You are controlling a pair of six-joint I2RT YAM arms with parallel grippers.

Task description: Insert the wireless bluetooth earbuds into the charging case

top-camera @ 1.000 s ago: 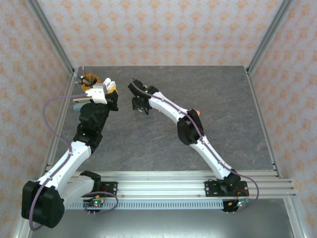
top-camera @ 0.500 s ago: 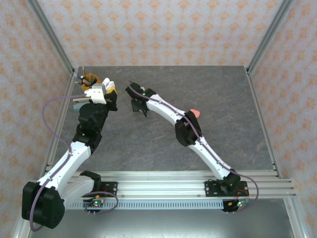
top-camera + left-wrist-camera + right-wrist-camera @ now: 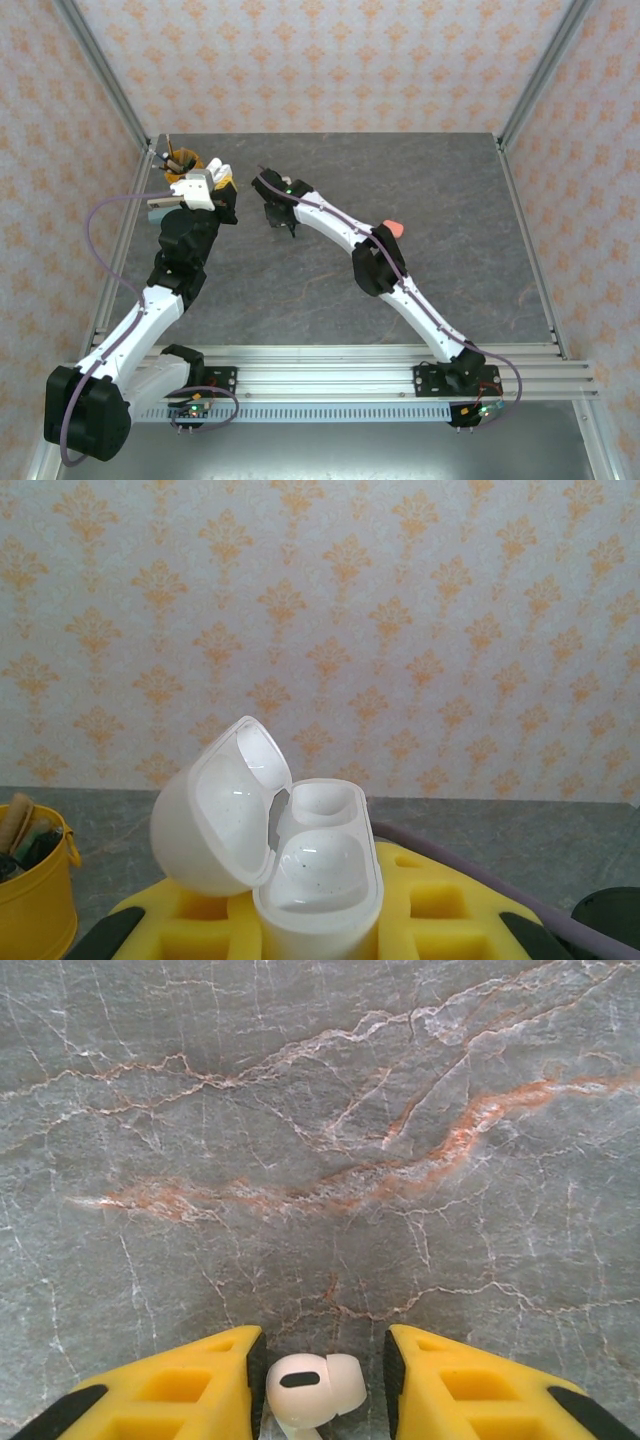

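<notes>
Gripping the white earbud [image 3: 315, 1385] squarely looks to be the step in hand. It lies on the grey marbled worktop [image 3: 320, 1140] at the bottom centre of the right wrist view, between the yellow fingers [image 3: 170, 1390] of the right claw [image 3: 322, 1360]. That claw stands narrow but not clamped: the bud sits against the finger at lower left, with a sliver of gap before the finger at lower right. To do it well, the fingers should meet the rounded body evenly, since so small and smooth a piece would likely twist or squirt out under a lopsided pinch. The charging case [image 3: 318, 870] sits in the left claw [image 3: 320, 920], which is clamped on its base. Its lid [image 3: 215, 820] is hinged back toward the left, and both sockets look bare.

The right wrist view gives the bud and the finger gap up close, and the left wrist view gives the inside of the case. The top view gives the layout instead: both claws near each other in the upper left of the frame, a yellow bucket [image 3: 180, 165] just behind the left claw, and a salmon object [image 3: 393, 228] beside the right arm, too small to name
</notes>
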